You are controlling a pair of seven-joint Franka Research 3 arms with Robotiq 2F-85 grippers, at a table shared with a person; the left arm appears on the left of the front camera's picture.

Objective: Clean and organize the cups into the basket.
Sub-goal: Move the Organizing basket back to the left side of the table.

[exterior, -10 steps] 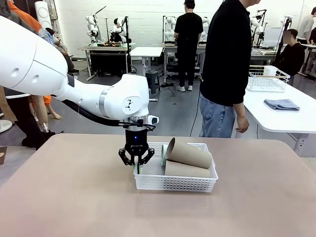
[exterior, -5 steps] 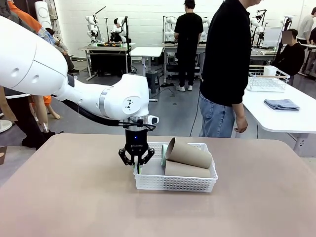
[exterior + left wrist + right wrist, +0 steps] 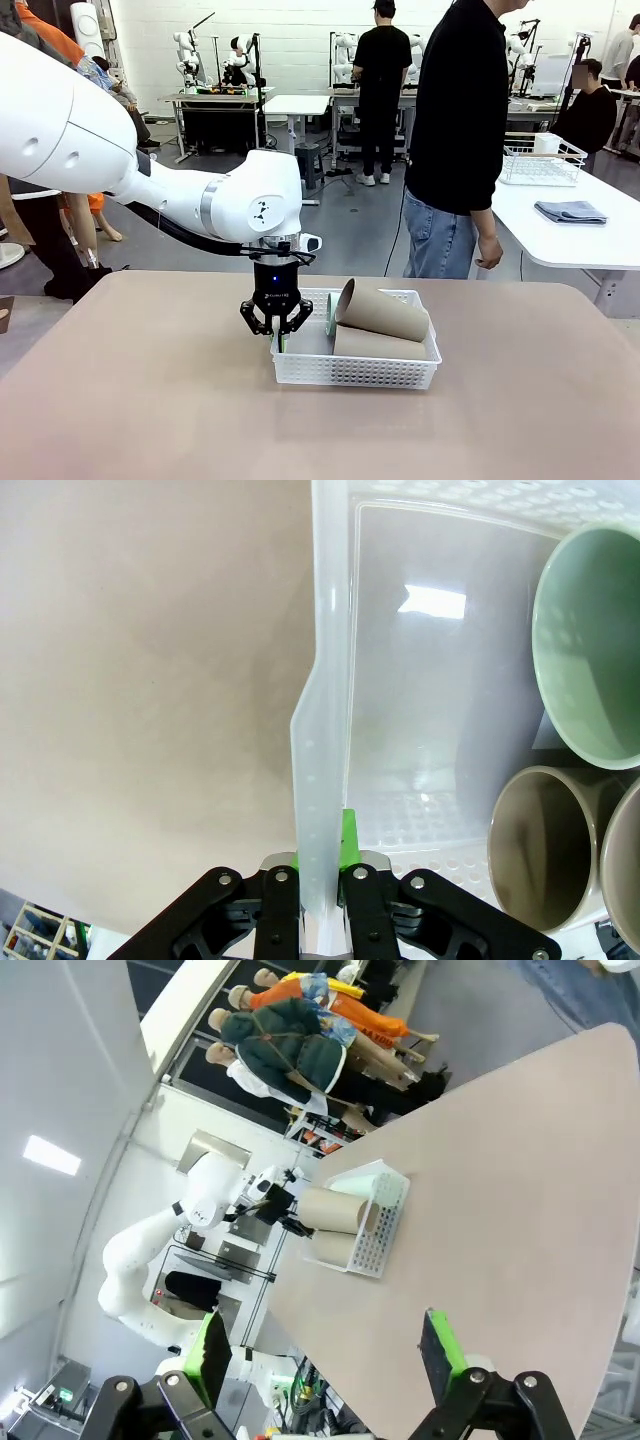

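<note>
Only the right gripper has shifted since a second ago. From the front, the left gripper [image 3: 277, 331] stays clamped on the near-left wall of the basket [image 3: 355, 372], a shallow white mesh tray. Two tan cups [image 3: 385, 312] lie on their sides inside it, long axes running away from the fingers.

Down the left wrist, thin plastic wall sits pinched between the fingers [image 3: 347, 842]; the mint cup [image 3: 590, 645] gapes just beyond.

From the right wrist, the right gripper [image 3: 325, 1355] stands wide and empty, well apart.
</note>
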